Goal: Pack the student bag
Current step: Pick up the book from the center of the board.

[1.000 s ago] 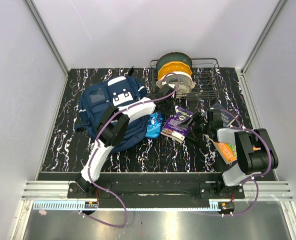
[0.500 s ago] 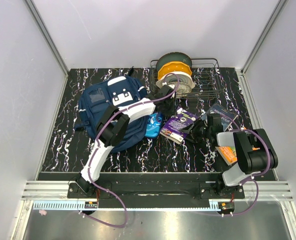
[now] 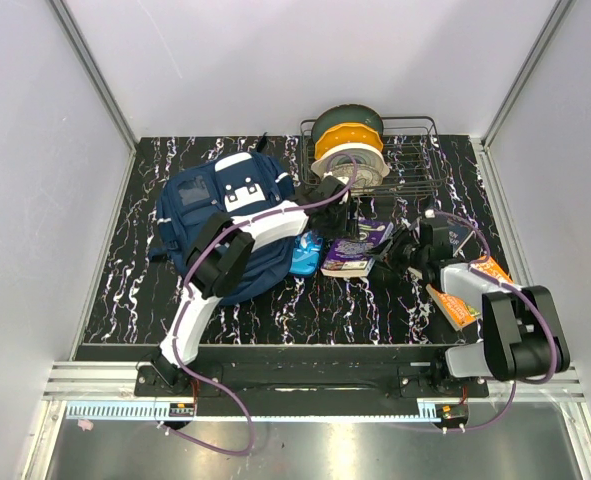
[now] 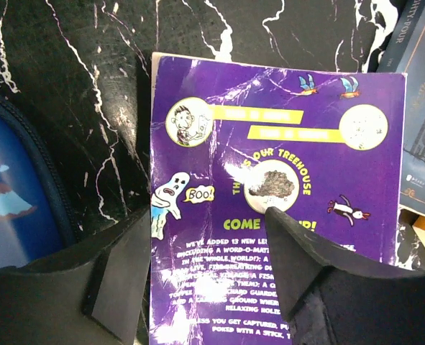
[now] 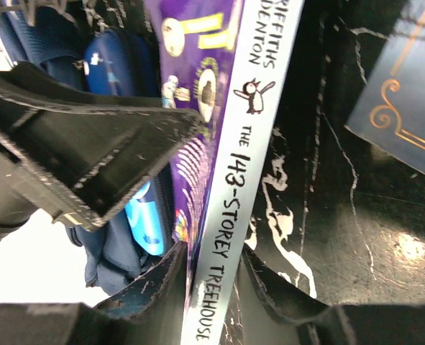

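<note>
The student bag (image 3: 215, 215), a navy backpack with white patches, lies at the left of the table. A purple paperback (image 3: 356, 248), "The 143-Storey Treehouse", stands tilted on its edge to the right of the bag. My right gripper (image 3: 395, 253) is shut on its spine (image 5: 230, 208) and shows in the right wrist view (image 5: 216, 251). My left gripper (image 3: 342, 213) is open over the book's back cover (image 4: 270, 144), in the left wrist view (image 4: 206, 215), one finger (image 4: 119, 280) beside its left edge and one in front of it. The bag's opening is hidden by my left arm.
A bright-blue pencil case (image 3: 307, 252) lies between the bag and the book. A wire rack (image 3: 415, 165) with plates and bowls stands at the back. A dark blue book (image 3: 457, 236) and an orange book (image 3: 455, 302) lie at the right.
My right gripper has tipped the purple book from lying flat up onto its edge. The right arm's elbow has swung right, uncovering the orange book. My left gripper stayed over the cover.
</note>
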Motion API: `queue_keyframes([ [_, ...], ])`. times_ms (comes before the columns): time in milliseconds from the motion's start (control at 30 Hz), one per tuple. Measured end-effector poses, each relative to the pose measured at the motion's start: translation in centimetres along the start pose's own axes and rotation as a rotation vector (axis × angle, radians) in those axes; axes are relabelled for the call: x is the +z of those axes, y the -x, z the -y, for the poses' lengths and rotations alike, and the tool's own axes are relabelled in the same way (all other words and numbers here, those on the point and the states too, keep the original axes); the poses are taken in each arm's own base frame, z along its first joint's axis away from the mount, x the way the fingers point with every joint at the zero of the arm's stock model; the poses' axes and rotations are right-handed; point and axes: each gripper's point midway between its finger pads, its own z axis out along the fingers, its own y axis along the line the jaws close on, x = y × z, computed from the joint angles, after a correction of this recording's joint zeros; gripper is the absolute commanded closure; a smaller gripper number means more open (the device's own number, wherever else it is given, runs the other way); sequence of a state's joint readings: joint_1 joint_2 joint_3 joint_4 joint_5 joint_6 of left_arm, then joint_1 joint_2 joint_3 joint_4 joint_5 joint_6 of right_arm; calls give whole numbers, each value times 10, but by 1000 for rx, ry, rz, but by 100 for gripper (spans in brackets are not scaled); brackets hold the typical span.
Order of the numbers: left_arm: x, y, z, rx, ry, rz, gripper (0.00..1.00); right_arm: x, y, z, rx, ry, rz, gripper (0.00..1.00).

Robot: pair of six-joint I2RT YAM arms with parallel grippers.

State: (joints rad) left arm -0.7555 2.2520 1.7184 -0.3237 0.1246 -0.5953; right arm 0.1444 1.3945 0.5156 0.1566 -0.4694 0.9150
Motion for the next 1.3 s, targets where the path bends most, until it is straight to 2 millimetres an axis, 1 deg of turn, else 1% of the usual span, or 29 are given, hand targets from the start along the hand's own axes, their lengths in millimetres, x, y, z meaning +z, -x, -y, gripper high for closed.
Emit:
queue_keyframes([
  [67, -3, -1, 2, -3, -4, -7, 33, -5, 6, -9, -35, 15, 24, 100],
  [133, -5, 0, 3, -5, -8, -7, 32, -8, 8, -12, -52, 18, 36, 100],
  [300, -6, -3, 5, -11, -25, -27, 34, -8, 6, -8, -51, -1, 29, 100],
  [333, -6, -4, 5, -12, -29, -30, 35, -8, 6, -7, -49, -5, 28, 99],
  [400, -5, -6, 4, -20, -40, -34, 39, -8, 4, -4, -43, -15, 24, 88],
  [467, -3, -7, 3, -31, -50, -34, 41, -7, 3, -2, -37, -26, 17, 82],
  [500, -3, -7, 3, -35, -53, -34, 42, -7, 3, -1, -34, -28, 15, 77],
  [600, -2, -7, 1, -44, -55, -33, 45, -6, 1, 1, -19, -31, 5, 74],
  [633, -2, -7, 1, -45, -54, -33, 46, -5, 1, 1, -14, -30, 1, 70],
  [700, -2, -7, -1, -49, -52, -34, 47, -4, 0, 2, -6, -32, -5, 67],
  [733, -2, -7, -1, -50, -52, -34, 47, -4, 0, 3, -1, -35, -7, 61],
  [767, -2, -7, -1, -50, -52, -34, 48, -3, 0, 4, 2, -39, -8, 59],
  [867, -1, -9, 1, -54, -70, -42, 49, 0, -1, 6, 14, -41, -16, 58],
  [900, -1, -11, 2, -57, -76, -45, 49, 1, -1, 6, 16, -41, -18, 68],
  [967, -1, -11, 3, -59, -83, -47, 50, 3, 0, 6, 19, -42, -18, 98],
  [1033, 0, -11, 3, -62, -87, -45, 50, 3, 1, 5, 26, -40, -17, 100],
  [1100, 0, -11, 3, -67, -93, -43, 39, 3, 2, 5, 24, -42, -10, 100],
  [1133, 0, -10, 3, -72, -97, -40, 33, 2, 2, 6, 19, -47, -9, 100],
  [1200, -3, -11, 9, -70, -114, -39, 24, -2, 2, 5, -1, -57, -5, 100],
  [1233, -5, -11, 13, -67, -120, -35, 20, -5, 3, 2, -18, -54, 1, 100],
  [1267, -9, -12, 15, -62, -121, -36, 11, -10, 3, -1, -36, -51, 9, 100],
  [1300, -14, -12, 17, -57, -124, -32, 7, -15, 3, -4, -50, -45, 16, 100],
])
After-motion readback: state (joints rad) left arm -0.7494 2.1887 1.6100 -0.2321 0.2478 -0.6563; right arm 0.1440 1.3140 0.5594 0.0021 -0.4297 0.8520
